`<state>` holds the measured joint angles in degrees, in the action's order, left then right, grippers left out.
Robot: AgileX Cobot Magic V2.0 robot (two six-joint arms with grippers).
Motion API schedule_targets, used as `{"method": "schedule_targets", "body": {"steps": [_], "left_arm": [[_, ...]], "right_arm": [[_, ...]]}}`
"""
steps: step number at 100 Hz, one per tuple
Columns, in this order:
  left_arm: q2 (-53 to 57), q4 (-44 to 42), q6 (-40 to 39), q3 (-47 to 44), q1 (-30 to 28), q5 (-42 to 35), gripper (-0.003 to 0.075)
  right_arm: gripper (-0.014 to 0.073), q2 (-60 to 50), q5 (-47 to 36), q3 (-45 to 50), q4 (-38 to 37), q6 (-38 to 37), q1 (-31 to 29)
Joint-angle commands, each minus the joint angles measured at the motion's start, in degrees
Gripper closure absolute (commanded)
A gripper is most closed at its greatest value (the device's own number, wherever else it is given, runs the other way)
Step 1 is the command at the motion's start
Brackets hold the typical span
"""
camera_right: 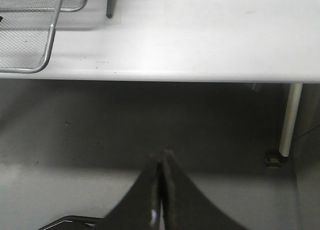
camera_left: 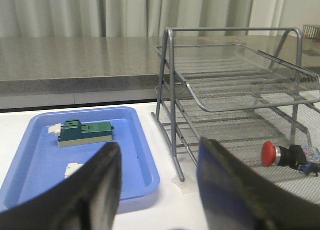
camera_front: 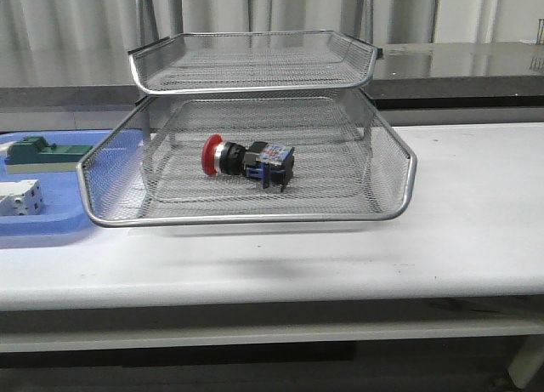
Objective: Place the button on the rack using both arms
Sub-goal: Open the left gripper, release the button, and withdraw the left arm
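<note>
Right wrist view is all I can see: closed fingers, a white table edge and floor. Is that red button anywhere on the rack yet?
Observer: Yes. The button lies on its side in a lower tray of the rack, red cap pointing to the robot's left.
Operator: Is anything holding it?
Observer: No. The left gripper is open and empty, back from the rack.
Operator: What else is on the table?
Observer: A blue tray sits left of the rack, holding a green block and a white block.
Operator: And the tray above the button?
Observer: That upper tray holds nothing.
</note>
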<state>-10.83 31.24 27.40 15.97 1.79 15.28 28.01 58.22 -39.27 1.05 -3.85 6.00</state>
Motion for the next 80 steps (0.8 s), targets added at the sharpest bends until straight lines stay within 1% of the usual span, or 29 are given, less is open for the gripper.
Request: {"method": "schedule_targets", "body": {"steps": [1,12,15,80], "left_arm": [[-0.5,1.2,-0.6,1.7,-0.1,-4.8,0.0561],[-0.5,1.2,-0.6,1.7,-0.1,-5.2,0.0717],[-0.5,1.1,-0.6,1.7,-0.1,-5.3,0.0741],[-0.5,1.1,-0.6,1.7,-0.1,-5.7,0.0741]], "right_arm": [[0.0661,0.3,-3.4,-1.9,-0.4,0.1,-0.1],[0.0661,0.3,-3.4,-1.9,-0.4,0.1,-0.1],[0.0661,0.3,-3.4,-1.9,-0.4,0.1,-0.1],[0.0661,0.3,-3.4,-1.9,-0.4,0.1,-0.1]]}}
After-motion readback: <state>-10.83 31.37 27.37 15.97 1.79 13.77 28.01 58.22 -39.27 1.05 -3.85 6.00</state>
